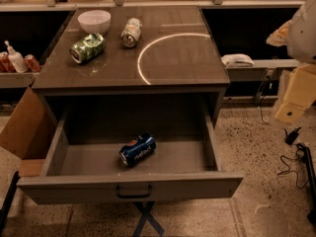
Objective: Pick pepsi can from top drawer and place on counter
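The pepsi can (137,150) is dark blue with white lettering and lies on its side on the floor of the top drawer (131,187), near the middle. The drawer is pulled fully out, with its dark handle at the front centre. Above it is the counter (177,63), grey-brown with a thin white arc across it. My gripper (292,102) hangs at the far right edge of the view, beside the counter's right side and well above and right of the drawer. It is far from the pepsi can and holds nothing that I can see.
On the counter lie a green can (88,47) and a pale whitish-green can (131,32), both on their sides, with a white bowl (94,20) behind them. A cardboard box (24,132) stands left of the drawer. Cables (296,157) lie on the floor at right.
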`<action>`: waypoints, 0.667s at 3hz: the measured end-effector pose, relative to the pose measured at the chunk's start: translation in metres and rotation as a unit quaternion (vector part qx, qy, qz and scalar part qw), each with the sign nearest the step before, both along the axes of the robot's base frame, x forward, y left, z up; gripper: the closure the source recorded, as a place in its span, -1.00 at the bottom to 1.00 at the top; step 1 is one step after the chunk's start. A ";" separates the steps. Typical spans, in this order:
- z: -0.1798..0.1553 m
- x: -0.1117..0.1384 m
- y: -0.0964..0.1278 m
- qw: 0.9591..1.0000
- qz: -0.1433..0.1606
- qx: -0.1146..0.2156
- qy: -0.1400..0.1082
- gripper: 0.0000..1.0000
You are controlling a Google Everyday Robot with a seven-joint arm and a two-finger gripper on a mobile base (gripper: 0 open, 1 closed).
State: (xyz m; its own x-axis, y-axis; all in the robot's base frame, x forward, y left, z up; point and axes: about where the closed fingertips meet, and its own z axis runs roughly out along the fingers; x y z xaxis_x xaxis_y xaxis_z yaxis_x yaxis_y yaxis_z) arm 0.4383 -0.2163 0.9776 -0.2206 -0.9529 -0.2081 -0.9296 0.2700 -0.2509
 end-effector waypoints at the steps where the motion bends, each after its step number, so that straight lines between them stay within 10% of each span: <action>1: 0.000 0.000 0.000 1.000 0.000 0.000 0.000 -1.00; 2: -0.033 0.006 0.012 0.999 0.023 0.032 0.017 -1.00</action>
